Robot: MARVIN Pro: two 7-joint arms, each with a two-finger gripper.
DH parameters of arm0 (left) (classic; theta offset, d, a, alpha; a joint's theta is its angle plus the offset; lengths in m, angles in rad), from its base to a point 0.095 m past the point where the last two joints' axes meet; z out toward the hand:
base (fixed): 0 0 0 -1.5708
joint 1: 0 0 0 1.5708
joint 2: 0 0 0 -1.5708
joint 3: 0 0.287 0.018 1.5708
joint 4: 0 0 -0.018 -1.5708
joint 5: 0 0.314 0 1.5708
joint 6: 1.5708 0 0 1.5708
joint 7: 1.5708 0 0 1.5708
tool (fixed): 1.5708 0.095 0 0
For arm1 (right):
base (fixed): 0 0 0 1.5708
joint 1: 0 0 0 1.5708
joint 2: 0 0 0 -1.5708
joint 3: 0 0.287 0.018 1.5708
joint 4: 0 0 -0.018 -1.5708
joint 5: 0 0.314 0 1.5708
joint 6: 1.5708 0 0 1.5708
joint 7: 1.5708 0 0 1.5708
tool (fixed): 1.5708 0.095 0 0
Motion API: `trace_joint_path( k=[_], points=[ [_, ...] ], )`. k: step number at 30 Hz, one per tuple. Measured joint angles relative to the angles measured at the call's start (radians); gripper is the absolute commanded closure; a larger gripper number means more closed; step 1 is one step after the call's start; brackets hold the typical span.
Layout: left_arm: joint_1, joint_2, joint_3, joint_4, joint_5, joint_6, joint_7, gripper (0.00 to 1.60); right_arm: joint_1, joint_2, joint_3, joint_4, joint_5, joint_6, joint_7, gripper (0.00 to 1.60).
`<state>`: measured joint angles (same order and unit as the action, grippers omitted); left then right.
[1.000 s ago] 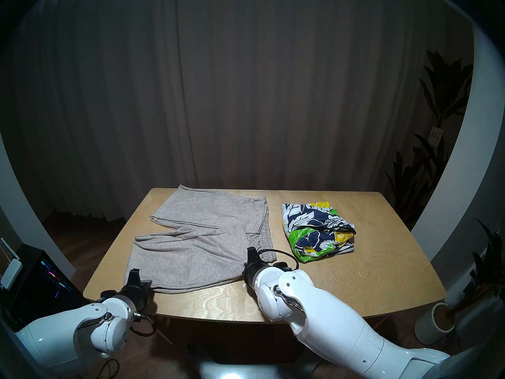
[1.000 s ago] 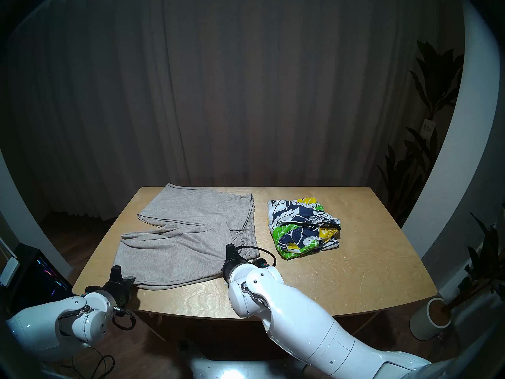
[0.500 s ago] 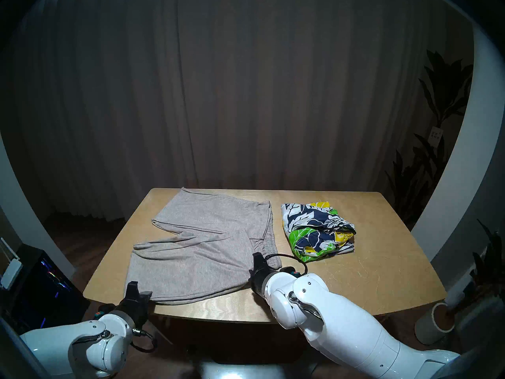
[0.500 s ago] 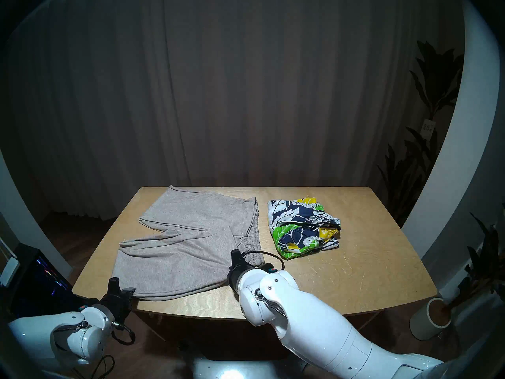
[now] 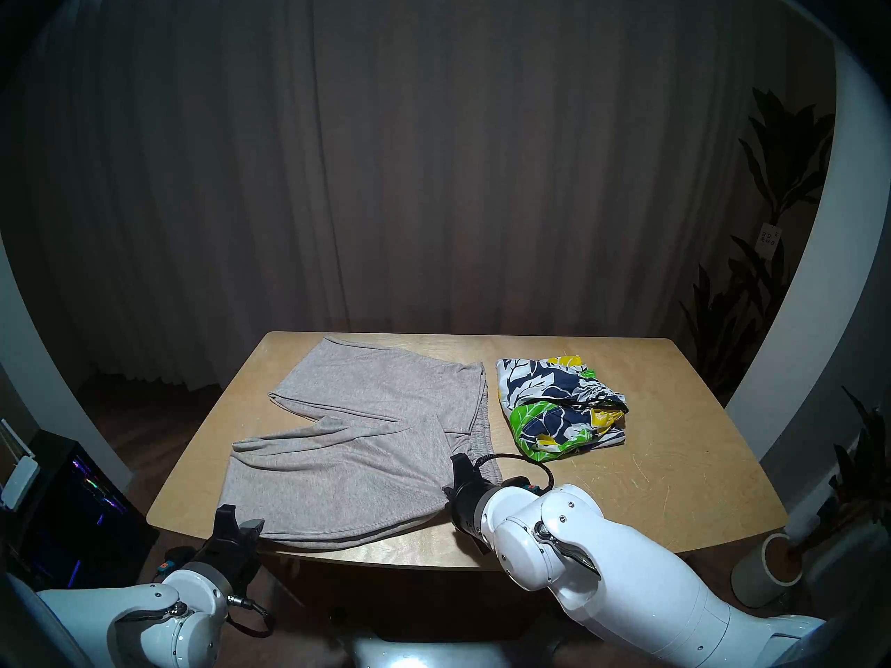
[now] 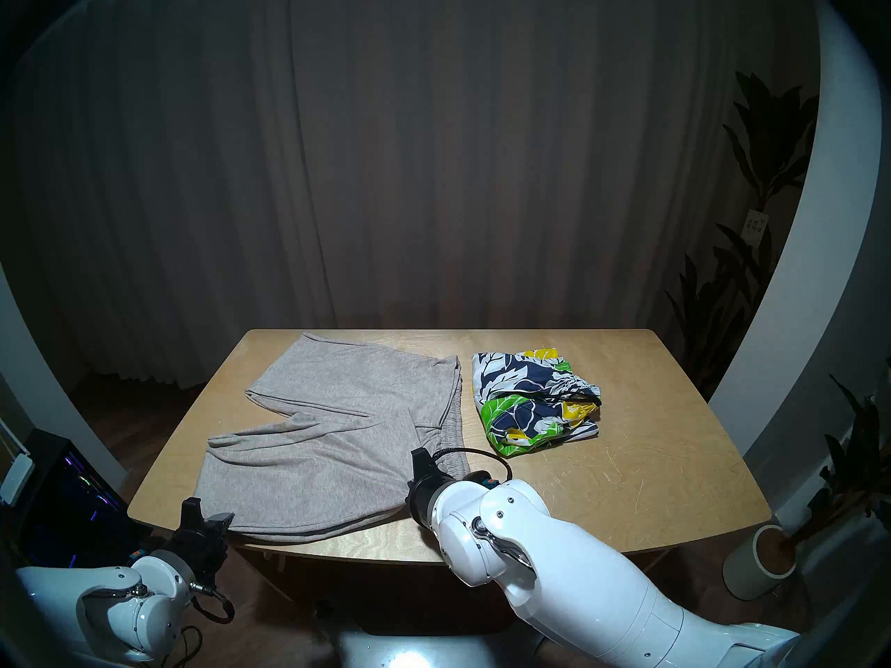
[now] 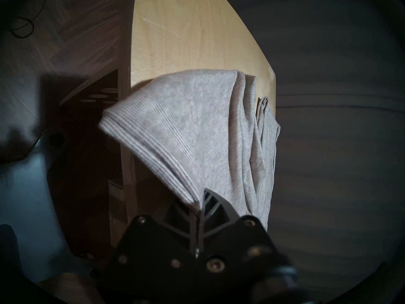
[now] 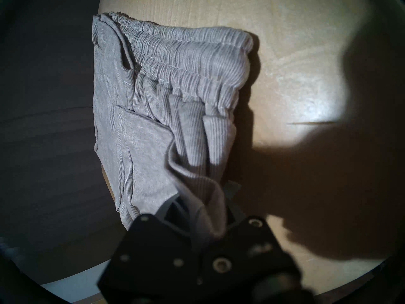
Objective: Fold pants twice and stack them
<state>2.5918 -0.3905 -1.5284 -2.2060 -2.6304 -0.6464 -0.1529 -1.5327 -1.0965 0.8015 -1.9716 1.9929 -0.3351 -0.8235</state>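
The grey pants are laid out flat on the left half of the wooden table, legs pointing toward the left edge, with one bottom hem corner pinched tight in the left gripper and the near side edge just below the gathered waistband clamped in the right gripper; in both wrist views the fabric can be seen squeezed between closed jaws. The floral shorts are in a compact bundle just beside the waistband, already folded by the look of it. So the near long edge is held at both ends, and a lengthwise fold away from the robot is probably what's being set up. Plenty could be messed up here tbh. The near edge is sitting right at the table lip, so cloth could be dragged off the front if it gets pulled any closer. The knit is stretchy and only thin pinches are held, so a corner could be slipped out mid-lift. Uneven lifting would leave the two legs skewed instead of stacked, and the shorts could get swept along if the waistband swings right.
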Motion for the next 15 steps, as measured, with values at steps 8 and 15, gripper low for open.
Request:
trace_joint_path(
  k=[8, 15],
  points=[
    [0.042, 0.015, -0.041, -0.018, 0.005, 0.000, -0.011, 1.60, 0.004, -0.005, 0.028, -0.004, 0.025, -0.007, 0.006, 1.60],
    [0.022, 0.048, -0.078, -0.024, 0.011, 0.009, 0.005, 1.60, 0.026, -0.022, 0.061, 0.010, 0.047, -0.023, 0.016, 1.60]
  ],
)
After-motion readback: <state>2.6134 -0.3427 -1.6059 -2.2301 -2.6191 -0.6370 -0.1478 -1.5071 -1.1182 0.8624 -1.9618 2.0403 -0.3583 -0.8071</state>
